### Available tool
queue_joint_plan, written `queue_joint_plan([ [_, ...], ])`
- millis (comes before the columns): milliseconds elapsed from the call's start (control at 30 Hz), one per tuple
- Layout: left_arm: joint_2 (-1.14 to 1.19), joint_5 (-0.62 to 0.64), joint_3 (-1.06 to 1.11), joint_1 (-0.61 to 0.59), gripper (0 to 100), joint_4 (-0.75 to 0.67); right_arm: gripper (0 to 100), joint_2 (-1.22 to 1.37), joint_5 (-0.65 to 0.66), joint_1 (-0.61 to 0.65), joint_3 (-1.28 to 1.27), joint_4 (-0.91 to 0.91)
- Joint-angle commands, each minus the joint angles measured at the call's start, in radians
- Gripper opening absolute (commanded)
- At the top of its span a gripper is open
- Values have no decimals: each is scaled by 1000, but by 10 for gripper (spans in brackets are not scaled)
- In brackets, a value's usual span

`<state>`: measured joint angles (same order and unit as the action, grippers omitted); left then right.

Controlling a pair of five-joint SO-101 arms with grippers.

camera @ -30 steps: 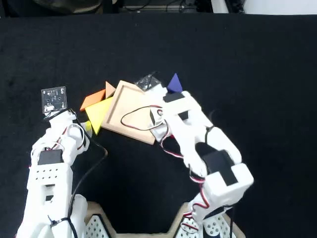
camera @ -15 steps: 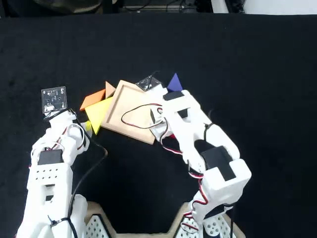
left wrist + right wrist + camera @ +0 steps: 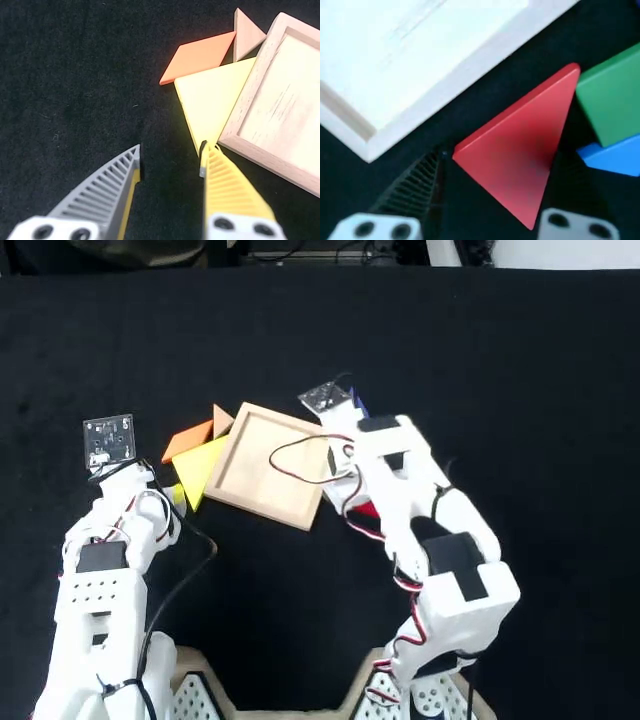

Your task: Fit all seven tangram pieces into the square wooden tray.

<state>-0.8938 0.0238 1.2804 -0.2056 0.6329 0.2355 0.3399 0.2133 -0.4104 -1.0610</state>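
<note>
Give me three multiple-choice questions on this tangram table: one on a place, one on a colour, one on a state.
1. The yellow triangle lies: A) inside the tray; B) beside the tray; C) in a gripper.
2. The right gripper straddles a triangle that is: A) red; B) orange; C) tan.
3. The left gripper is: A) open; B) shut on a piece; C) shut, empty.
B: it lies outside the rim. A: the red triangle sits between the fingers. A: its fingers stand apart.
</note>
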Motion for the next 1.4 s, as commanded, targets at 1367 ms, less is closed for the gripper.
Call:
queue_joint_plan([
  [1367, -20, 89, -22, -137, 202, -20, 247, 308, -183, 362, 820, -296],
])
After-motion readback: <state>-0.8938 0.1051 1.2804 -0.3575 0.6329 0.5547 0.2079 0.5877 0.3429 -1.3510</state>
